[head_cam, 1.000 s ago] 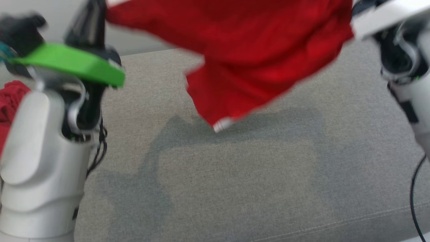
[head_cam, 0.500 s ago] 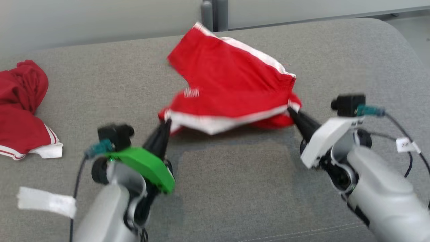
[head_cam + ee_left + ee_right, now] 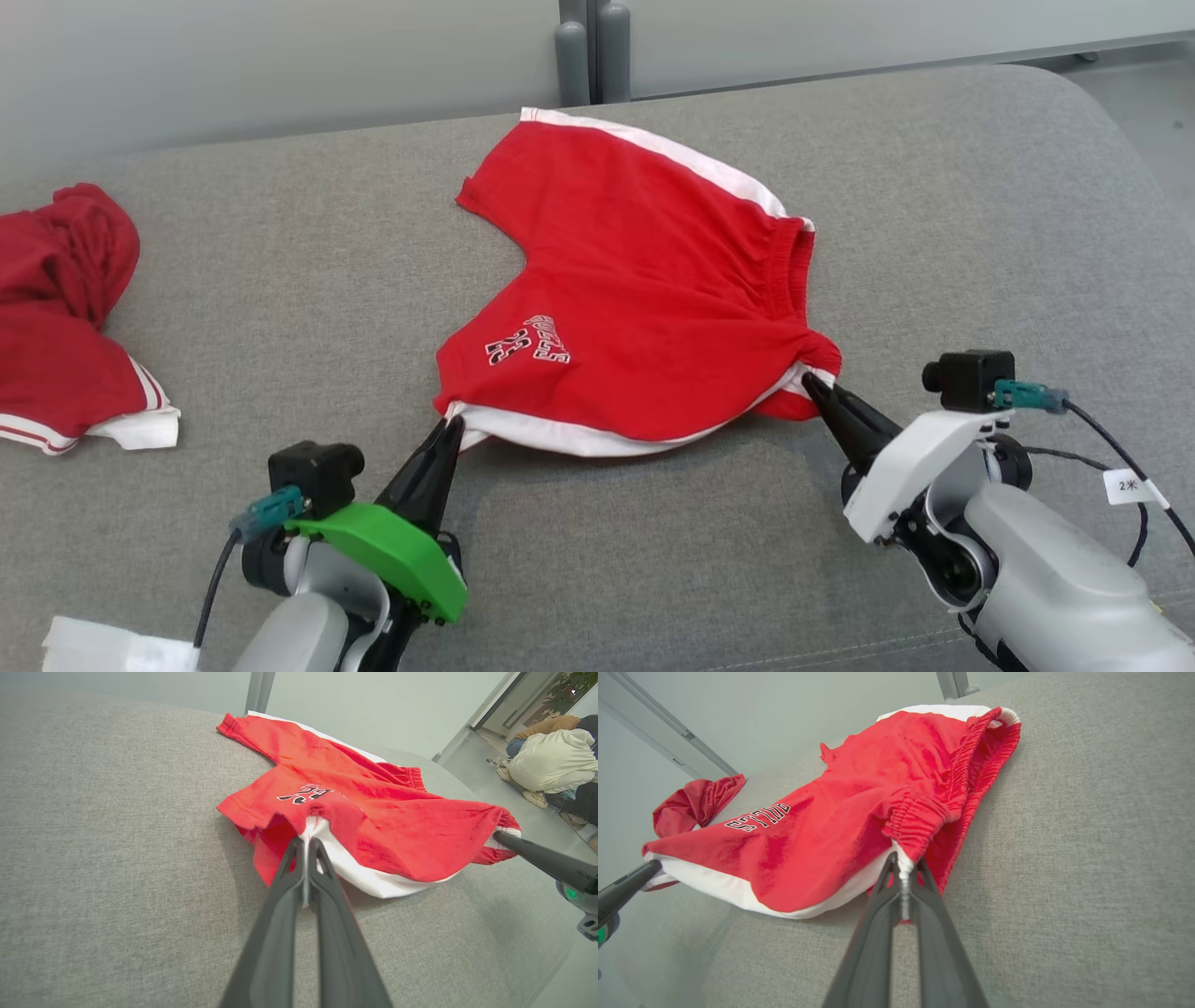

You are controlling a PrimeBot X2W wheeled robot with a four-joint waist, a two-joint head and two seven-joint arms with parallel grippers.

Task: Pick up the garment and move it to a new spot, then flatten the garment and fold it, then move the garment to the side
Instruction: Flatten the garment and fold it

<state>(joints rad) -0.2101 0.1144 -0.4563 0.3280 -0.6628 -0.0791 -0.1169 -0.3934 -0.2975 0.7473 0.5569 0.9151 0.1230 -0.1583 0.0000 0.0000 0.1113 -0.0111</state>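
While both corners of its near edge are pinched, a pair of red shorts (image 3: 644, 299) lies spread near the middle of a padded bench (image 3: 280, 280), printed lettering facing up, legs toward 9 o'clock and the waistband (image 3: 794, 271) toward 3 o'clock. At 7 o'clock of the cloth the left hand (image 3: 451, 427) is clamped tight on the leg-hem end of the white side stripe (image 3: 560, 439). At 4 o'clock the right hand (image 3: 810, 381) is clamped just as tightly on the gathered end of the waistband. Between the two holds the near edge sags in a shallow curve and sits slightly raised, while the far half rests flat. A second red garment (image 3: 56, 308) lies crumpled well apart at 9 o'clock. The shorts look light, thin and entirely limp, likely to droop, swing and crease wherever they are unsupported, though they are in no way fragile. The elastic waistband bunches into a thick, secure bite, whereas the single hem is thinner and seems more likely to slip free. Corners appear the best places to hold, so keeping the cloth taut between them should smooth it, and carrying the near edge across to the far stripe at 12 o'clock would likely give a clean fold.
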